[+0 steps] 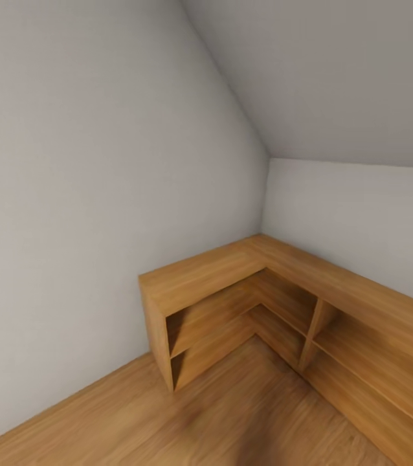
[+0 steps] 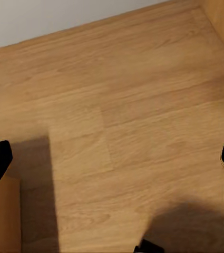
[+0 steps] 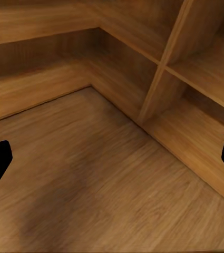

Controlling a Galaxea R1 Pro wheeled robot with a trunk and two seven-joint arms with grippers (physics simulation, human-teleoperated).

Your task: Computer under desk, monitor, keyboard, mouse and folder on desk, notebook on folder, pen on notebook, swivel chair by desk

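Both sets of jaws stand wide and empty over the light wooden plank floor (image 2: 133, 105); ahead of the right jaws sits an L-shaped light wooden shelf unit (image 1: 245, 291); where the bench lies, I cannot tell.

Grey walls (image 1: 90, 194), wooden corner shelving (image 1: 232, 285), wood floor (image 1: 167, 421)

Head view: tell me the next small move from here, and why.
Probably turn the base away from this corner to look for the desk. The head view faces an L-shaped wooden shelf unit against grey walls, with bare shelves and wood floor before it. Both grippers, left gripper and right gripper, are open and hold nothing.
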